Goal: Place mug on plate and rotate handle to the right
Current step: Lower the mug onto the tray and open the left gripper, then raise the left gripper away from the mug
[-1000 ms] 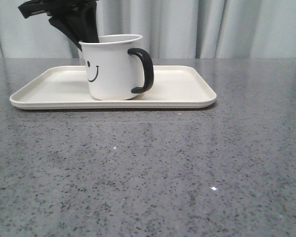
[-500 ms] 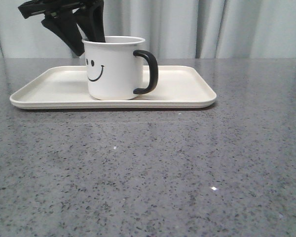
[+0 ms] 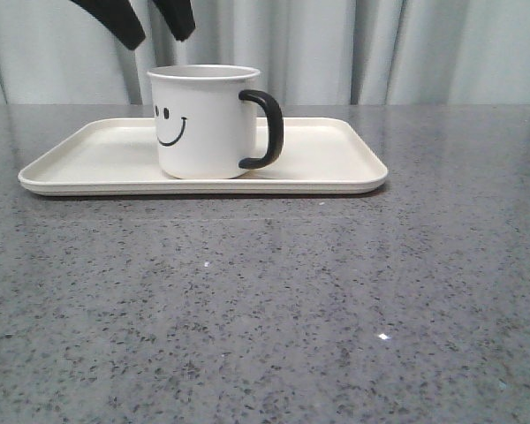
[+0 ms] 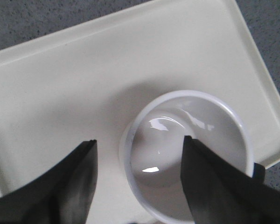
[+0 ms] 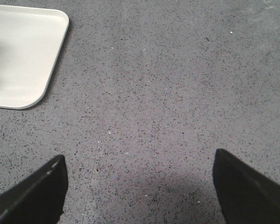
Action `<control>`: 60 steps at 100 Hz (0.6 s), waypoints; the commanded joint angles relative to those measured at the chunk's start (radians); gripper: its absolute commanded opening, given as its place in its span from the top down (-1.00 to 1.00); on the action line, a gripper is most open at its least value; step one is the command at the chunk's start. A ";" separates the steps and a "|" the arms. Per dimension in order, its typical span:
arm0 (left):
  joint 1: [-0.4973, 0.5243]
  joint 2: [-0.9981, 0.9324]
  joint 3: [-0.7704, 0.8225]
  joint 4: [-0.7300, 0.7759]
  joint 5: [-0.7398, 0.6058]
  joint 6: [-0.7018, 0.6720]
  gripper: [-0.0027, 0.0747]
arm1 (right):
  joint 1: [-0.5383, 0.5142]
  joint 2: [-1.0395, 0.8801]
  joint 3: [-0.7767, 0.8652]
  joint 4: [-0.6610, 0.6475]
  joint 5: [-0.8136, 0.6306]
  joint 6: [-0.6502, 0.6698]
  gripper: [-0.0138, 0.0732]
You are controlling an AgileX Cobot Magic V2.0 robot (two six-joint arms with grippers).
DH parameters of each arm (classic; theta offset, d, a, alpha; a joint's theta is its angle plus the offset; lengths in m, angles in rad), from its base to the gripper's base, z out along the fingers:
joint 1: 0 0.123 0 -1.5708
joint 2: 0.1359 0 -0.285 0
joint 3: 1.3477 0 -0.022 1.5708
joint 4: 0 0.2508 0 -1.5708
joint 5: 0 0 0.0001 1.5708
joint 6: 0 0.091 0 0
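Standing on the plate (image 3: pixel 336 159), the mug (image 3: pixel 205 121) sits below the spread left hand (image 3: pixel 155 19).

1. Soft, even light from above; the front view is bright and sharp.
2. The mug (image 3: pixel 205 121) casts a faint shadow on the plate (image 3: pixel 336 155); the plate edges a thin dark line on the counter (image 3: pixel 265 300).
3. White glare spots sit inside the mug in the left wrist view.
4. The left fingers (image 4: pixel 79 186) are blurred, close to the lens.
5. In the right wrist view, a dim shadow lies on the counter between the fingers (image 5: pixel 37 191).
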 commanded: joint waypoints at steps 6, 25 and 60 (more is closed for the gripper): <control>-0.009 -0.119 -0.016 -0.005 -0.071 -0.003 -0.10 | 0.001 0.008 -0.032 0.003 -0.061 -0.002 -0.76; -0.007 -0.267 0.129 0.006 -0.182 -0.003 -0.10 | 0.001 0.008 -0.032 0.003 -0.054 -0.002 -0.76; 0.028 -0.572 0.503 0.072 -0.307 -0.006 -0.10 | 0.001 0.008 -0.032 0.003 -0.054 -0.002 -0.76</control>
